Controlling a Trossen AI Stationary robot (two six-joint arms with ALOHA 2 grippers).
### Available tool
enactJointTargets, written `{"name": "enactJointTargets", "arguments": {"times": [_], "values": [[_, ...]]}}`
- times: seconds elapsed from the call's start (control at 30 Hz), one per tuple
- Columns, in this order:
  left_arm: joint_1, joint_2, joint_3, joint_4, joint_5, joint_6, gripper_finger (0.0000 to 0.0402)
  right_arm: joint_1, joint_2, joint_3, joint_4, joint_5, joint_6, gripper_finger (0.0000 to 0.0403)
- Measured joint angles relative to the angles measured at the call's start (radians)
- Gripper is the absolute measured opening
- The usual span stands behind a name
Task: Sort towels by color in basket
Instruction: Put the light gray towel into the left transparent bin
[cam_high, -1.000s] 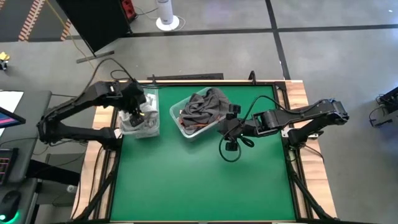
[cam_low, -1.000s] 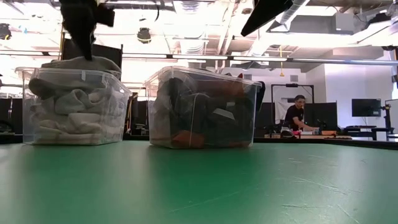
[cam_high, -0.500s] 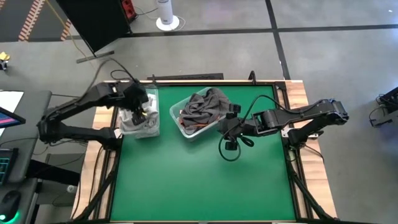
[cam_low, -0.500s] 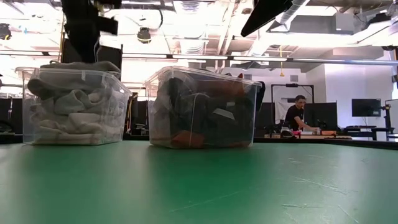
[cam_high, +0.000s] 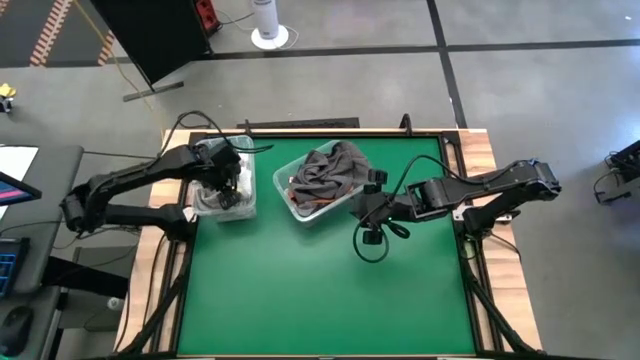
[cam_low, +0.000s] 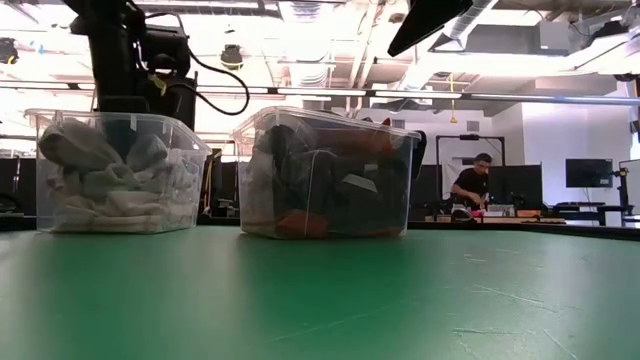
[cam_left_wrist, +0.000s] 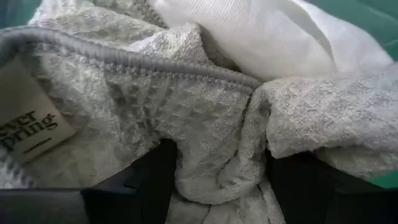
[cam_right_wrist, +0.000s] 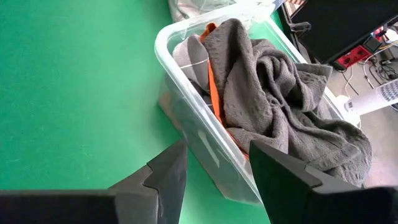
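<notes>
High view: left hand (cam_high: 228, 185) down in left bin (cam_high: 245, 205) w/ light towels (cam_low: 110, 185), fingers (cam_left_wrist: 152, 180) spread wide, pressed into light grey towel (cam_left_wrist: 186, 124), no grip. Right hand (cam_high: 357, 208) part-open, empty, beside right bin (cam_right_wrist: 205, 143) of dark grey towel (cam_right_wrist: 280, 106) on green tabletop (cam_high: 330, 290).
</notes>
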Motion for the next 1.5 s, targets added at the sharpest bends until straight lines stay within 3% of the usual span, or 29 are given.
{"name": "enactJointTargets", "arguments": {"times": [0.2,0.43,0.6,0.77,0.93,1.2,1.5], "values": [[0.001,0.001,-0.005,-0.01,0.084,-0.014,0.0233,-0.001,0.0,0.0,0.003,0.0,0.003,0.0207],[0.0,-0.006,0.202,-0.122,0.171,0.027,0.0233,-0.001,0.0,0.0,0.003,0.0,-0.003,0.0207],[0.0,-0.006,0.347,-0.208,0.113,0.21,0.0233,-0.001,0.0,0.0,0.003,0.0,-0.003,0.0207],[0.0,-0.006,0.391,-0.357,-0.013,0.403,0.0233,-0.001,0.0,0.0,0.003,0.0,-0.002,0.0207],[0.006,-0.006,0.319,-0.376,-0.068,0.5,0.0233,-0.001,0.0,0.0,0.003,0.0,0.004,0.0207],[0.036,0.011,0.084,-0.135,-0.255,0.577,0.0233,0.019,0.0,0.0,0.007,0.0,0.013,0.0207],[0.036,0.016,-0.12,0.033,-0.252,0.644,0.0233,0.021,0.0,0.0,0.008,0.0,0.016,0.0207]]}}
